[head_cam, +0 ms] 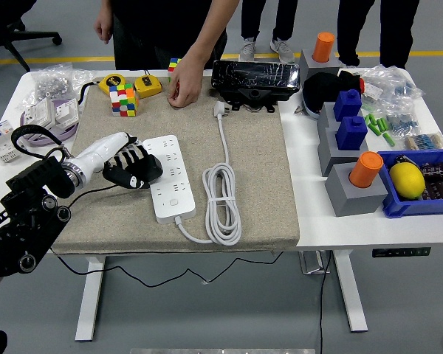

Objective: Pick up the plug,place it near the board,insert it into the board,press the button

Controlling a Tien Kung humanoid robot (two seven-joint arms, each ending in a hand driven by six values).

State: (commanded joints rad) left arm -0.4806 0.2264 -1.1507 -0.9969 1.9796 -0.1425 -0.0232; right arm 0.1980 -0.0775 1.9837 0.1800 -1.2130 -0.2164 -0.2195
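- One robot hand shows: the left hand (131,167), black fingers curled round a black plug, rests on the mat against the left edge of the power strip (169,177). The right hand is out of view.
- One white power strip lies on the grey mat (251,192), its single cable coiled (223,203) just to its right.
- Another plug (221,110) lies at the cable's far end, near the mat's far edge, well apart from the strip.
- One person's hand (183,85) reaches down onto the mat's far edge, left of that plug.
- Two colour cubes: a large one (121,99) on the mat and a small one (173,65) behind the person's hand.
- Two orange cylinders (366,169) and two blue blocks (351,131) stand on grey bases at the right.
- One lemon (407,179) sits in the blue bin (421,206).
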